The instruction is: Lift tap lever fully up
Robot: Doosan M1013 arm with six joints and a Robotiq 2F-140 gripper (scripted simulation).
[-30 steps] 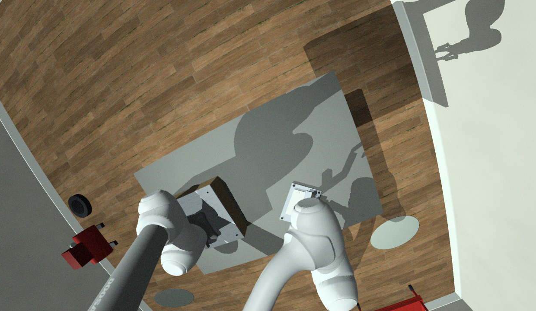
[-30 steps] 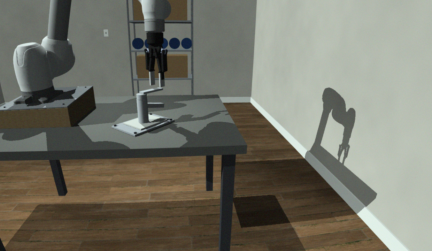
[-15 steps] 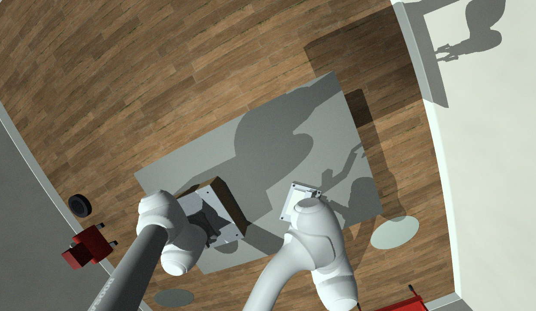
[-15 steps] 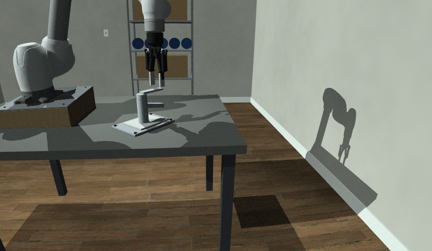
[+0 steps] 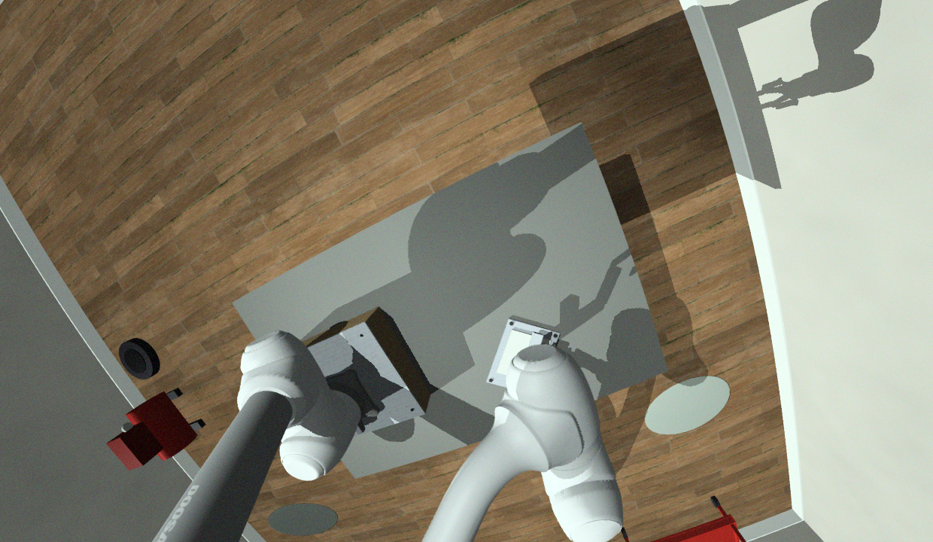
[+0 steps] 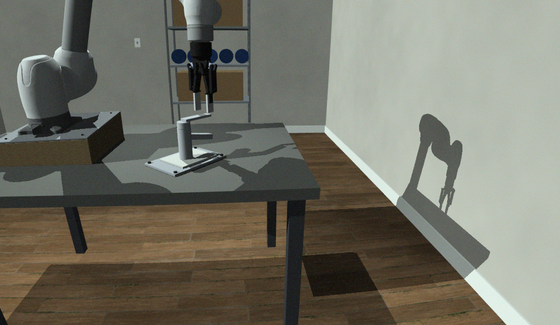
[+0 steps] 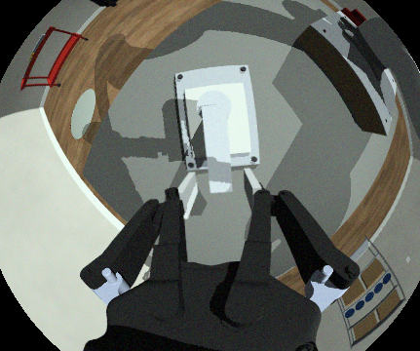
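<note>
We've got the grey metal tap (image 6: 184,141) on its white base plate (image 6: 168,166) mid-table (image 6: 249,178), its flat lever (image 6: 196,117) near level. Black hand (image 6: 202,105) hangs just above, fingers partly apart, empty. Looks rigid and slick; we'd hook under the lever's free right end.

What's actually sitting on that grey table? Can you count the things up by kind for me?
Robot arm bases (wooden block under the arm): 1
Taps (upright body with a lever): 1
Mounting plates under the tap: 1
Total: 3
The fingers hang just above the lever, holding nothing.
</note>
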